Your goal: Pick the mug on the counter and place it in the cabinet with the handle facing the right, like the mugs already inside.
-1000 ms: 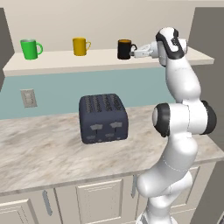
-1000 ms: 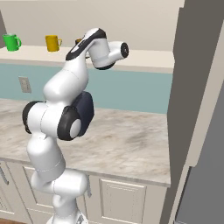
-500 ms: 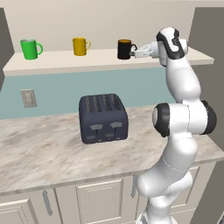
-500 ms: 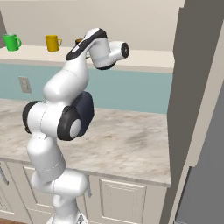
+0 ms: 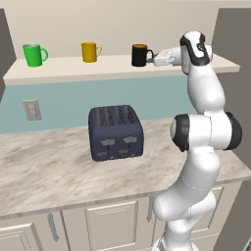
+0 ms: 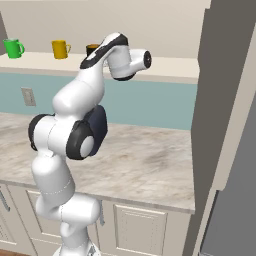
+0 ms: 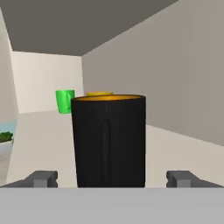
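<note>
Cabinet (image 5: 73,68) shelf, left to right: green mug (image 5: 33,54), yellow mug (image 5: 89,51), black mug (image 5: 139,55) upright near shelf's right part, handle (image 5: 149,54) pointed right toward gripper (image 5: 156,58). Bare shelf remained right of black mug. Gripper (image 7: 112,178) jaws stood wide, fingertips (image 7: 41,178) clear of mug (image 7: 108,140) sides, holding nothing. Below: toaster (image 5: 115,132) on marbled counter (image 5: 44,171), room around it.

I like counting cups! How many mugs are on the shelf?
3, in a row: green mug on the left, yellow mug in the middle, black mug on the right, by the gripper.
</note>
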Robot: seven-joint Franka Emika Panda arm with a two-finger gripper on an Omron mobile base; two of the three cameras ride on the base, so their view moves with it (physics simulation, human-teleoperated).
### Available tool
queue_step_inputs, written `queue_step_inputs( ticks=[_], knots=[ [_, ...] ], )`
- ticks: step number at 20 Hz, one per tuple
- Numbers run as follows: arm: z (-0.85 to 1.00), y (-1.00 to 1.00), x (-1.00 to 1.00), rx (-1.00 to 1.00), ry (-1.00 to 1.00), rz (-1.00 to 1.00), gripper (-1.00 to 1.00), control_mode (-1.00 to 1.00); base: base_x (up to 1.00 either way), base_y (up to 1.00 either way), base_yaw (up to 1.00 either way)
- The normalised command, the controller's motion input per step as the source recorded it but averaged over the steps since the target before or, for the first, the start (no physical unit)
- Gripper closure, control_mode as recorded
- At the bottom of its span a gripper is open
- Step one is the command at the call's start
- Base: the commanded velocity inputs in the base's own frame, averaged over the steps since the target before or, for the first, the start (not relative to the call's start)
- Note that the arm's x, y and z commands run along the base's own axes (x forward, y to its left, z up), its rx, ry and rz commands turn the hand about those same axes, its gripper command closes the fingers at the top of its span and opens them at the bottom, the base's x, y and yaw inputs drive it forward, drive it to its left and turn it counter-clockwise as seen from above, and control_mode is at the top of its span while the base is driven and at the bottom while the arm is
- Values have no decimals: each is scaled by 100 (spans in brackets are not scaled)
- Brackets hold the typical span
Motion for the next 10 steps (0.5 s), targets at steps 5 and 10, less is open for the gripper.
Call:
queue_step_inputs(
  ticks=[5,10],
  knots=[
    [2,-27,-18,0,-11,5,-100,-100,0,0,0],
    [1,-20,-15,0,-15,4,-100,-100,0,0,0]
  ],
)
